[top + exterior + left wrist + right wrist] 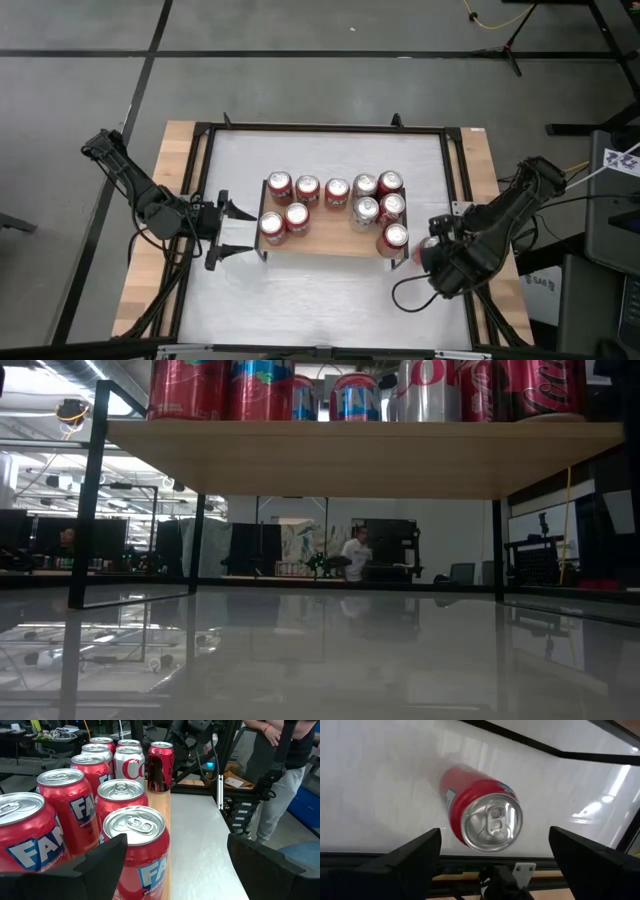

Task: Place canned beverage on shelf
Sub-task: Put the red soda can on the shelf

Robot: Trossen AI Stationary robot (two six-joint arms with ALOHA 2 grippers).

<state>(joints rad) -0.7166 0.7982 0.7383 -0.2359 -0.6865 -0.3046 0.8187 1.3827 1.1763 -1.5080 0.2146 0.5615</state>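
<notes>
The shelf (pixel 330 240), a light plank on thin black legs, stands mid-table with several red and silver cans (pixel 337 192) upright on it. My left gripper (pixel 245 231) is open and level at the shelf's left end. Its fingers stand short of the nearest red can (pixel 135 845) without touching it. One red canned beverage (pixel 485 812) stands upright on the white table top just right of the shelf. My right gripper (pixel 434 250) hangs above it, pointing steeply down and open. Its fingers (pixel 415 855) stand wide on either side, clear of the can.
A black frame (pixel 320 128) rims the white table top (pixel 320 295), which lies bare between the shelf and the near edge. In the left wrist view a person (pixel 280 765) stands beyond the table's right side. The low view shows the plank's underside (pixel 350 455).
</notes>
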